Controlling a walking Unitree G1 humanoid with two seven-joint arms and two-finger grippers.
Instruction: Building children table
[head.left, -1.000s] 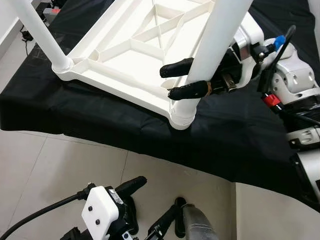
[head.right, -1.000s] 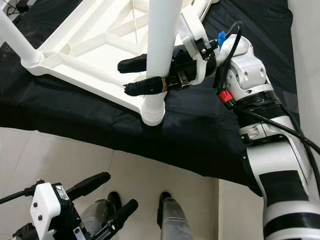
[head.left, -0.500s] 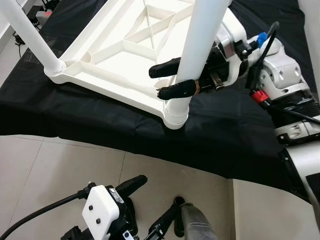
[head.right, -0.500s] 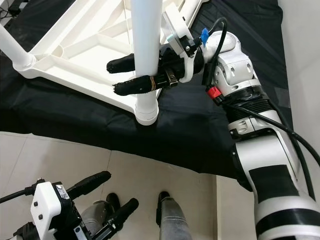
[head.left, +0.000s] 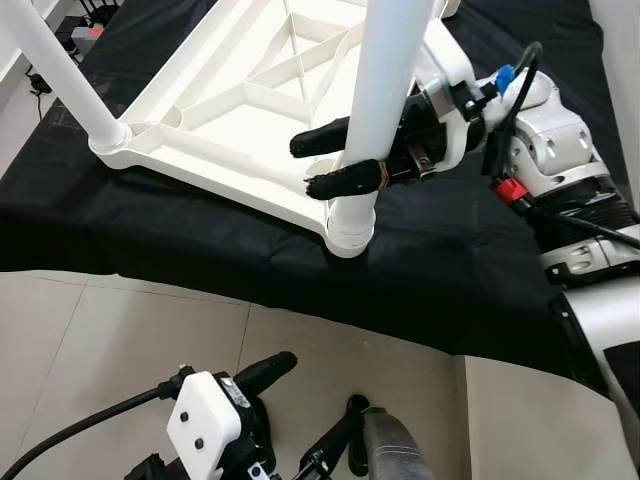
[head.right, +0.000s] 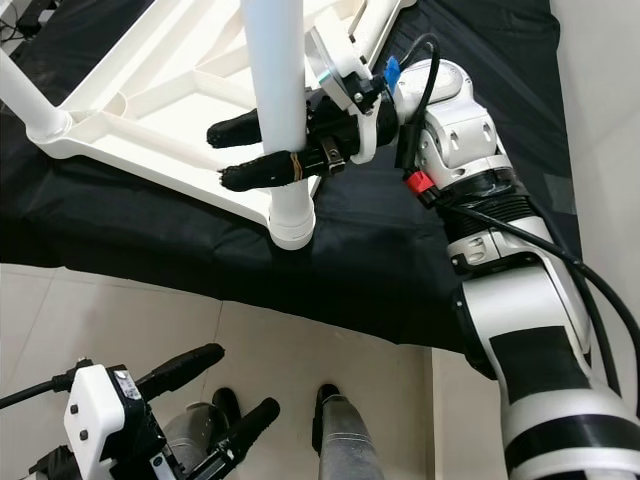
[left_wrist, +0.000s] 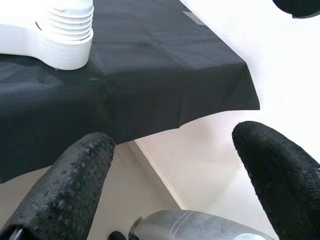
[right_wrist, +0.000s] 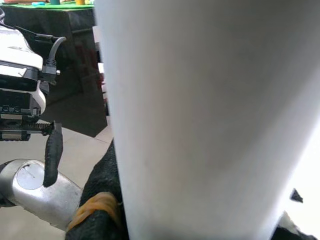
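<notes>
I am watching my right gripper (head.left: 335, 160) reaching in from the right, its jaws closing around the white table leg (head.left: 385, 80), one black finger on each side of the tube. Just below the jaws the leg is standing in the corner socket (head.left: 348, 222) of the upturned white tabletop (head.left: 240, 110), which is lying on the black-draped counter (head.left: 450, 260). My left gripper (head.left: 290, 415) is held out in front of the counter, a little above its top, jaws spread wide and holding nothing.
</notes>
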